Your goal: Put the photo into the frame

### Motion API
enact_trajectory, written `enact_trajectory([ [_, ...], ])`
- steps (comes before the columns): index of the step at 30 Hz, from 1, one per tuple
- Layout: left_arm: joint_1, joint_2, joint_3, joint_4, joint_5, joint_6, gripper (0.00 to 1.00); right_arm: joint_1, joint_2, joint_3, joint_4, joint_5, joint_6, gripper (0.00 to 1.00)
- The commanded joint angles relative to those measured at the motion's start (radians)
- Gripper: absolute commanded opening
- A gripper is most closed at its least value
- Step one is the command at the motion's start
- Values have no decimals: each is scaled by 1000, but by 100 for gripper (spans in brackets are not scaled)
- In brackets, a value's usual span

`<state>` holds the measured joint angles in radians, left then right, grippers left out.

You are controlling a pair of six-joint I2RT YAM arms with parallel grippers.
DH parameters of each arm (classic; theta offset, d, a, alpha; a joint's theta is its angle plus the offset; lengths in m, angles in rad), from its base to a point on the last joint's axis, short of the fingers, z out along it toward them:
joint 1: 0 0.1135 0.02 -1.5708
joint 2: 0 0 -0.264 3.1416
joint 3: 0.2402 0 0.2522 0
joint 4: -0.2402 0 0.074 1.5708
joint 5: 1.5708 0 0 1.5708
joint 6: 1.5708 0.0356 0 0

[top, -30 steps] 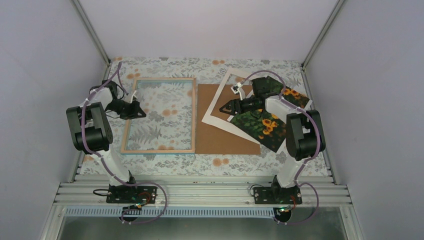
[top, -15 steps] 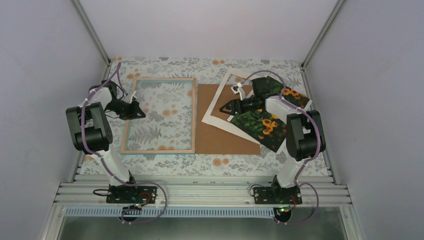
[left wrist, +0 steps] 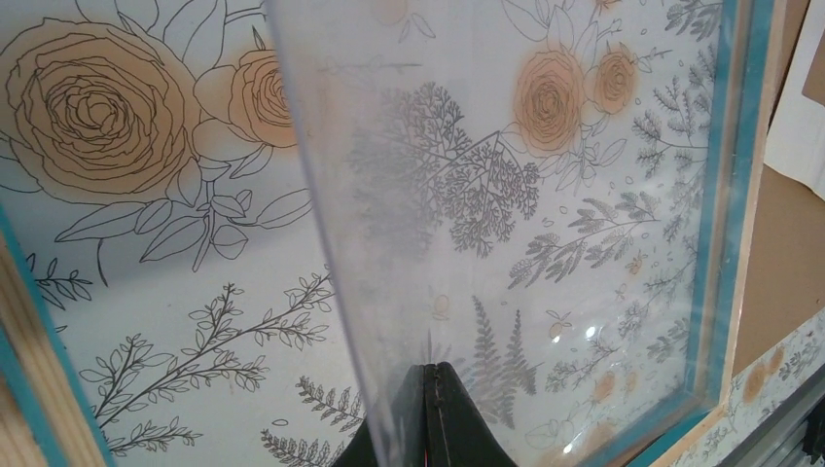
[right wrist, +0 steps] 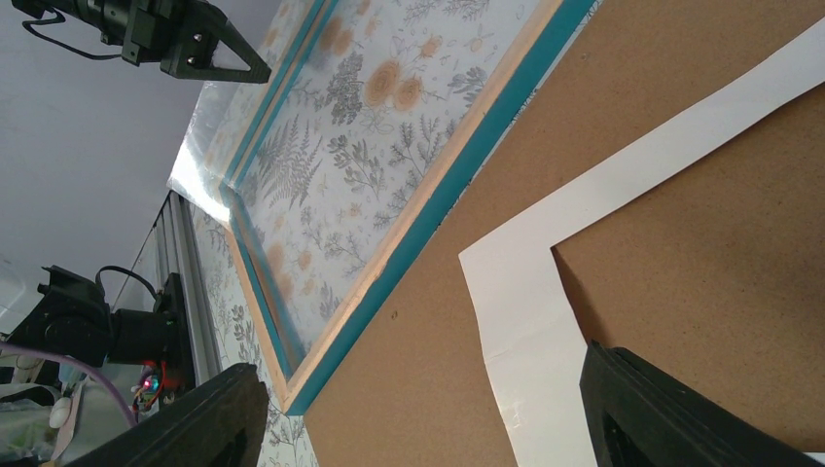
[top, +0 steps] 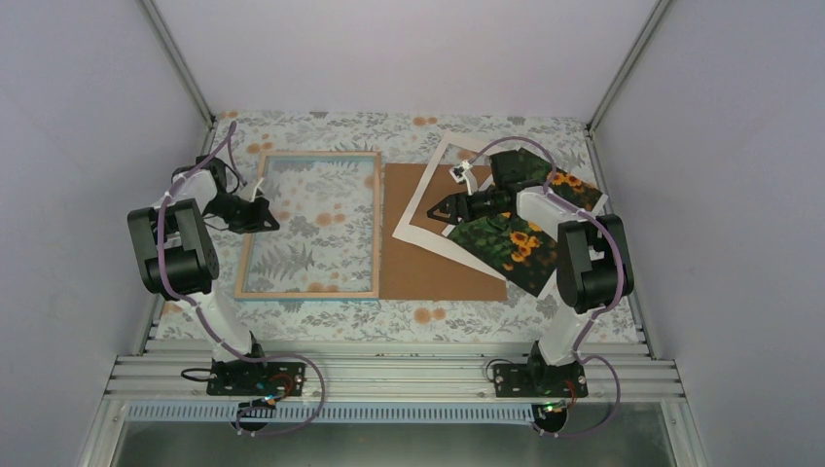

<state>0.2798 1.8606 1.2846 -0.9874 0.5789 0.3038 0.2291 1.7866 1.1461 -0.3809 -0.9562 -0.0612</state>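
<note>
From above, the frame (top: pixel 376 224) lay on the left of the flowered surface (top: pixel 321 316), between plain pale walls (top: pixel 409 58). The photo (top: pixel 511 243) lay well apart on the right, under the right arm.

In the left wrist view, the left gripper (left wrist: pixel 433 375) had its jaws clamped on the edge of a clear pane (left wrist: pixel 506 195), tilted up from the frame.

In the right wrist view, the right gripper (right wrist: pixel 420 365) hung over the white mat (right wrist: pixel 516 321), jaws wide apart, empty.

I judge the frame was being opened. Next, the photo needs a careful grasp by its edge.
</note>
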Motion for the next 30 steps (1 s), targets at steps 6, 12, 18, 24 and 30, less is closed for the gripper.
enact_trajectory([
  [6, 10, 6, 5, -8, -50, 34, 2, 10, -27, -10, 16, -3, -18, 80],
  [12, 13, 13, 12, -3, -56, 31, 2, 11, -27, -9, 17, -4, -18, 80],
  [18, 13, 20, 13, -2, -65, 34, 2, 12, -29, -8, 16, -4, -18, 80],
  [24, 16, 19, 5, 2, -73, 34, 2, 10, -27, -8, 16, -5, -18, 80],
  [30, 20, 30, 5, 7, -87, 38, 2, 11, -30, -8, 17, -5, -16, 80],
])
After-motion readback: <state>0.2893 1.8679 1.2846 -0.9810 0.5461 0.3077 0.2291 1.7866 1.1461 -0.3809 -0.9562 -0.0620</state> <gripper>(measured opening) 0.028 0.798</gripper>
